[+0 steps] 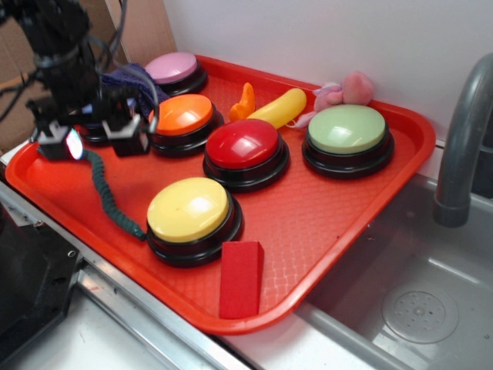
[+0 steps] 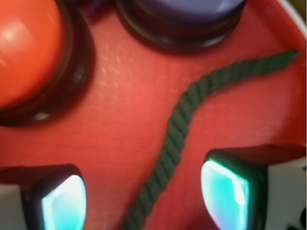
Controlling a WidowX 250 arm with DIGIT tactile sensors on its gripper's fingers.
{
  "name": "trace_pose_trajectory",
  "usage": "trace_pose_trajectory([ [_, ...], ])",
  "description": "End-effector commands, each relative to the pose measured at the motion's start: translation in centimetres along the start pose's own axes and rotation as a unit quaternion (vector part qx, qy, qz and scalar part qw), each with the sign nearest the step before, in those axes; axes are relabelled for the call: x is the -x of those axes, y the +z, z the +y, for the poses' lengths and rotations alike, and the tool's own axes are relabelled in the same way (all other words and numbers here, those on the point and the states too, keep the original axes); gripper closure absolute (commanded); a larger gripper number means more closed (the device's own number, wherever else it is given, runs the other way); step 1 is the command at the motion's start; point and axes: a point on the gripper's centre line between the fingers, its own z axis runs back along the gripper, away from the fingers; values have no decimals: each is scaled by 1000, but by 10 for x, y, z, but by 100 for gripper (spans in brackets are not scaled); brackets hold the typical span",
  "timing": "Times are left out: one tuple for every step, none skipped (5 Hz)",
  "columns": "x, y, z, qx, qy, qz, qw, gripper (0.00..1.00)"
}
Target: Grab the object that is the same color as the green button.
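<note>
The dark green ribbed strand (image 1: 105, 193) lies wavy on the red tray (image 1: 323, 223), running from under my gripper down to the yellow button. In the wrist view the strand (image 2: 180, 122) passes between my two fingers without touching either. My gripper (image 1: 92, 142) hangs open just above the strand's upper end at the tray's left side; in the wrist view the gripper (image 2: 144, 201) shows glowing cyan pads (image 2: 225, 194) well apart. The pale green dome button (image 1: 347, 129) on a black base stands at the tray's far right.
Yellow (image 1: 189, 210), red (image 1: 244, 145), orange (image 1: 182, 116) and pink (image 1: 172, 68) dome buttons stand on the tray. A red block (image 1: 241, 277) lies at the front edge. A dark blue cloth (image 1: 131, 79), a yellow banana toy (image 1: 281, 108) and a pink plush (image 1: 347, 89) lie at the back. A grey faucet (image 1: 462, 139) and a sink are at the right.
</note>
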Motion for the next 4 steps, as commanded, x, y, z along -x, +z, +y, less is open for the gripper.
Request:
trace_pose_trajectory([
  [-5, -21, 11, 13, 18, -37, 999, 0],
  [-3, -23, 13, 21, 17, -25, 999, 100],
  [-4, -22, 13, 33, 30, -28, 999, 100],
  [-3, -18, 10, 37, 22, -27, 999, 100],
])
